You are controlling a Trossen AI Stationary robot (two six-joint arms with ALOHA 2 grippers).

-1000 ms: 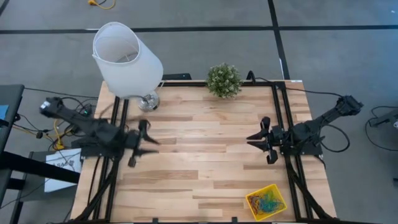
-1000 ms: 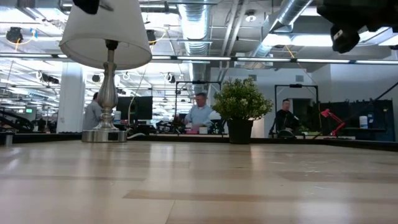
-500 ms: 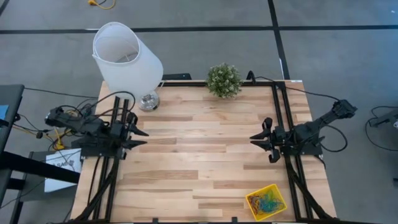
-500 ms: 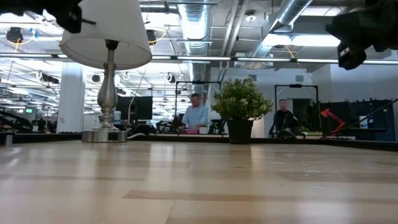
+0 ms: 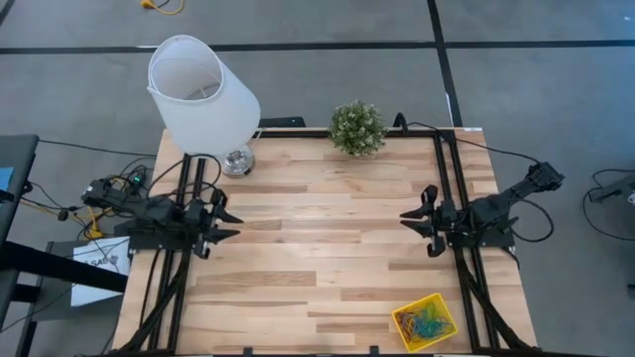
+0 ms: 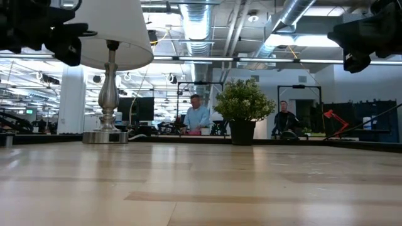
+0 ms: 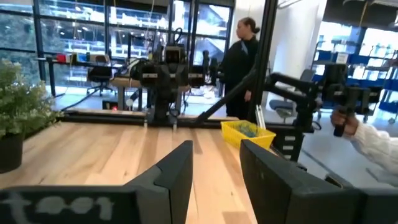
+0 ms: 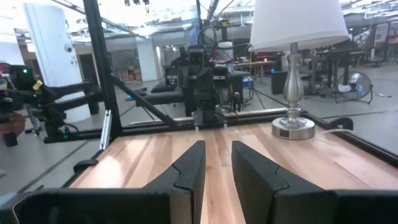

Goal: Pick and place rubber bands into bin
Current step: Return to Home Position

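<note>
Yellow plastic bin (image 5: 415, 305) sits at the near right of the worktop (image 5: 317, 248), holding the tangled rubber bands (image 5: 425, 323); no band shows on the wood. Farther back, the left gripper (image 5: 229, 220) and right gripper (image 5: 416, 220) hover spread and empty at opposite edges, so the job looks finished.

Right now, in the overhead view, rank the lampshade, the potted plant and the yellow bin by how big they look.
1. White lampshade, clearly largest, though it stands nearer the camera.
2. Potted plant and yellow bin: they look about alike, so I won't rank them.
</note>
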